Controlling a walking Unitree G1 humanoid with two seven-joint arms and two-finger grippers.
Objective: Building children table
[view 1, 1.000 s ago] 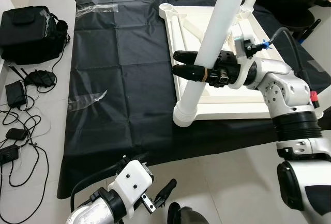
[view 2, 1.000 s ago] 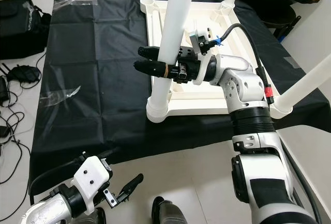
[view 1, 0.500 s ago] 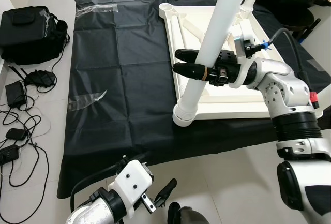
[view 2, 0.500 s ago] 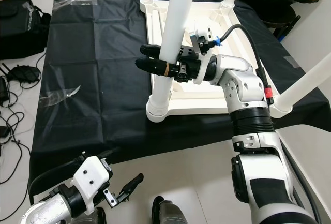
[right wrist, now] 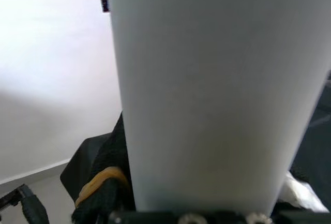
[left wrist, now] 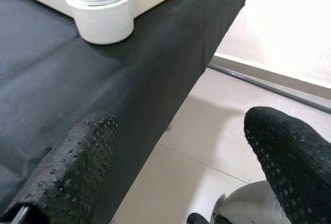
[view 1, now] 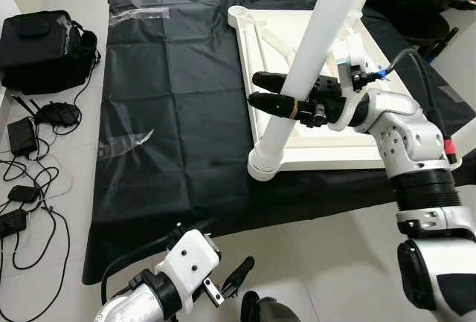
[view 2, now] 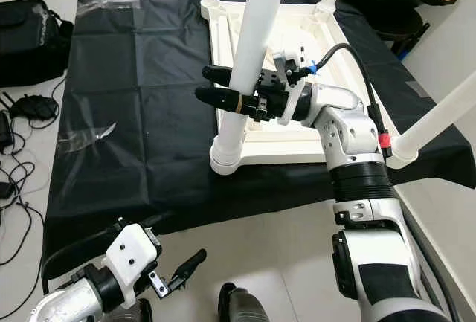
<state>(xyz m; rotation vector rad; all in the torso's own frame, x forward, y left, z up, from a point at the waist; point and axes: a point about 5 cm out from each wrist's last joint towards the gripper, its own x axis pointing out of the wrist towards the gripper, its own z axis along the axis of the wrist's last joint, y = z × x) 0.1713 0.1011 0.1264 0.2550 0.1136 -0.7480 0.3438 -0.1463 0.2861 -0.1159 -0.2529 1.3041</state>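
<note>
Rolling at the wrist, the right claw has turned while staying clamped on the white leg, whose threaded foot sits in the near corner socket of the upturned tabletop on the black sheet. Probably the leg is being screwed in. It looks like a stiff, light, smooth plastic tube, likely to slip; a low, firm hold suits it. The left claw hangs idle by the table's near edge, fingers apart.
</note>
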